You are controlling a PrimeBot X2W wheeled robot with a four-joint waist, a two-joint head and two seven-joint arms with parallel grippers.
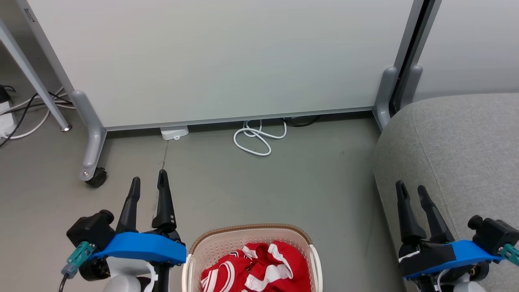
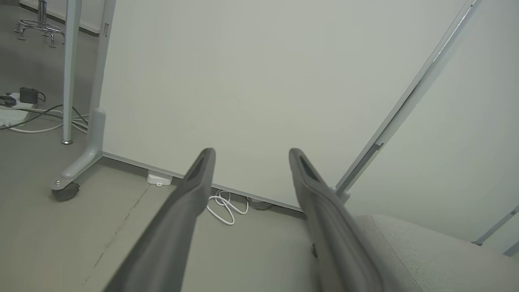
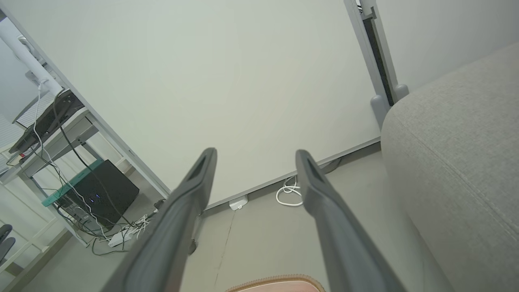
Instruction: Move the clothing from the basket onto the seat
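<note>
Head looks down; wrists face partition (image 1: 223, 61) (all share seat (image 1: 466, 162))

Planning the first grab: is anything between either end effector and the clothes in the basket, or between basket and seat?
Nothing visible. The clothing lies uncovered in the open-topped basket, between the left end effector and right end effector; only floor separates basket from seat.
</note>
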